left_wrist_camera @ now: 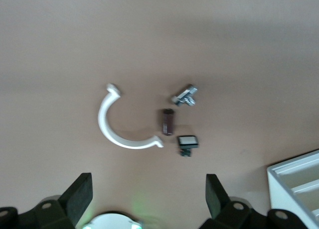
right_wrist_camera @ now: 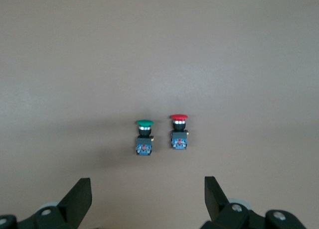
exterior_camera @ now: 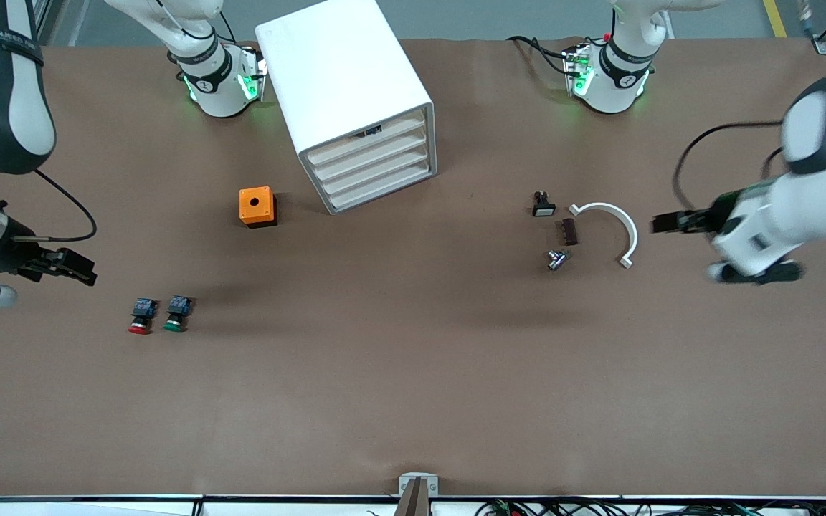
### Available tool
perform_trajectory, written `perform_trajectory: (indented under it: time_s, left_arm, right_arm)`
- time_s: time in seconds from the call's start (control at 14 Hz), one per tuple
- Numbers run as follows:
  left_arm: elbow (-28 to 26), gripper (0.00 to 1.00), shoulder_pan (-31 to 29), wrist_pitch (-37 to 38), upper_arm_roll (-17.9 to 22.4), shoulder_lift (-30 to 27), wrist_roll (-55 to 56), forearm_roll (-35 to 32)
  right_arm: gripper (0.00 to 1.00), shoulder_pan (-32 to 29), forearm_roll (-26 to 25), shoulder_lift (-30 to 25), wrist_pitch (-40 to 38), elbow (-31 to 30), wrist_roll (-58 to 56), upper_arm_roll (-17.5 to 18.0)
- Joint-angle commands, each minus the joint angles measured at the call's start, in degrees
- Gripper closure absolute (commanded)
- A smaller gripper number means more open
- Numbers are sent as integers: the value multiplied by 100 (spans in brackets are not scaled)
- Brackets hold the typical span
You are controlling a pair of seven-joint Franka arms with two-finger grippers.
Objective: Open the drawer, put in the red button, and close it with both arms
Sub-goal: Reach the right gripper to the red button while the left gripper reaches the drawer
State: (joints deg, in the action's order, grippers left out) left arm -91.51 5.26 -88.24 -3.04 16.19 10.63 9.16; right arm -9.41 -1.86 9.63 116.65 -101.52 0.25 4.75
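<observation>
The white cabinet (exterior_camera: 345, 93) stands near the robots' bases, and its four drawers (exterior_camera: 373, 168) are all shut. The red button (exterior_camera: 141, 316) lies on the table toward the right arm's end, beside its green twin (exterior_camera: 177, 314). My right gripper (exterior_camera: 82, 271) is open and empty, up in the air at the table's right-arm end, beside the buttons. Its wrist view shows the red button (right_wrist_camera: 179, 132) and the green one (right_wrist_camera: 144, 137) ahead of the open gripper (right_wrist_camera: 148, 196). My left gripper (exterior_camera: 662, 223) is open and empty, also seen in the left wrist view (left_wrist_camera: 148, 199), beside a white curved clip (exterior_camera: 614, 229).
An orange box with a hole (exterior_camera: 257, 206) sits between the cabinet and the buttons. Near the clip (left_wrist_camera: 117, 129) lie a brown piece (left_wrist_camera: 168, 121), a metal part (left_wrist_camera: 185, 95) and a small switch (left_wrist_camera: 188, 142). The cabinet's corner (left_wrist_camera: 296, 181) shows in the left wrist view.
</observation>
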Motion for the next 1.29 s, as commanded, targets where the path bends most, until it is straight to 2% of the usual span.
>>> perform_trajectory:
  time_s: [0.0,0.29,0.5,0.86,1.21]
  left_arm:
    - [186,0,527,79,6,419,1025,147]
    - [186,0,1318,79,5,929,2965,471]
    - [212,0,1626,79,-30,1324,4452,1427]
    - [905,0,2181,79,-82,2361,7168,2895]
    - [1065,0,2418,79,-205,2731,8830,4083]
  right_arm:
    - [0,-288,63,161,690,-411,-515,79]
    - [0,-368,45,688,1421,-614,-745,70]
    - [0,-526,45,1172,2105,-780,-1070,70]
    - [0,-623,45,1673,3687,-1387,-1070,70]
    - [0,-729,54,2060,4612,-1748,-1000,79]
